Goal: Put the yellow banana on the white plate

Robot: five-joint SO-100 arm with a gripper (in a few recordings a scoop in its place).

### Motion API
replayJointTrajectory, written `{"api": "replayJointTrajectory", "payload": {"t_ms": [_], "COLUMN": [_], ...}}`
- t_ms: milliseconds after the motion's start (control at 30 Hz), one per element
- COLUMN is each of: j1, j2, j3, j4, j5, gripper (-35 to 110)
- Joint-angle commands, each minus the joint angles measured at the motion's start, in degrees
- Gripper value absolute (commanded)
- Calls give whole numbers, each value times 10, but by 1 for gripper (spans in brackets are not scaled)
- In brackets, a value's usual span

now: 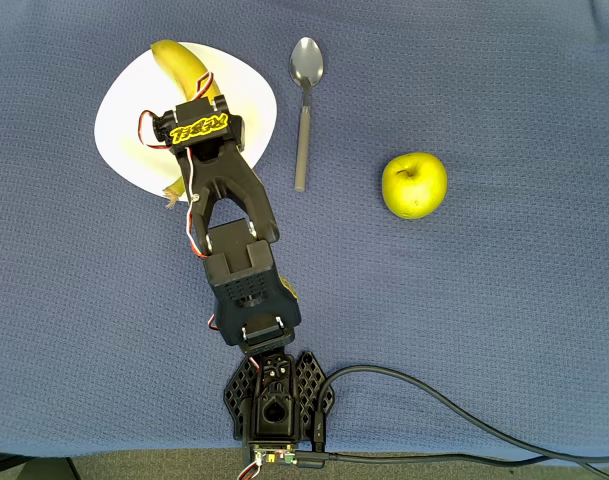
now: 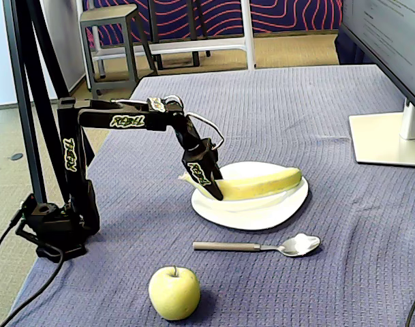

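On the table: a blue-grey woven cloth [image 2: 316, 109] is covering the whole work surface, with everything else sitting on top of it.
Arm: the black arm [image 2: 118, 121] is reaching out from its base at the table's edge and bending down over the plate, red and white wires looping off its wrist.
Plate: the white plate [image 2: 262, 211] is lying flat in the middle of the cloth in the fixed view, and at the upper left in the overhead view [image 1: 119, 120].
Banana: the yellow banana [image 2: 262, 184] is lying across the plate, its stem end poking out just past the plate's rim beside the arm; from overhead [image 1: 179, 62] the arm is hiding its middle.
Gripper: the gripper [image 2: 208, 185] is pressing down at the banana's stem end, but whether the fingers are clamping the fruit or spread apart cannot be told from either view.
Spoon: a metal spoon [image 2: 262, 246] is lying just beside the plate, not touching it.
Apple: a yellow-green apple [image 2: 174, 292] is sitting upright, well apart from the plate.
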Motion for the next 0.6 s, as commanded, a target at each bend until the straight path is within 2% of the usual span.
{"api": "replayJointTrajectory", "payload": {"t_ms": [0,167,267,400,567], "j1": [8,17,20,20,20], "j2": [18,21,22,24,28], "j3": [-7,7,11,10,9], "j4": [-15,-25,-25,-25,-19], "j5": [0,-16,-17,11,41], "gripper": [0,0,5,22,32]}}
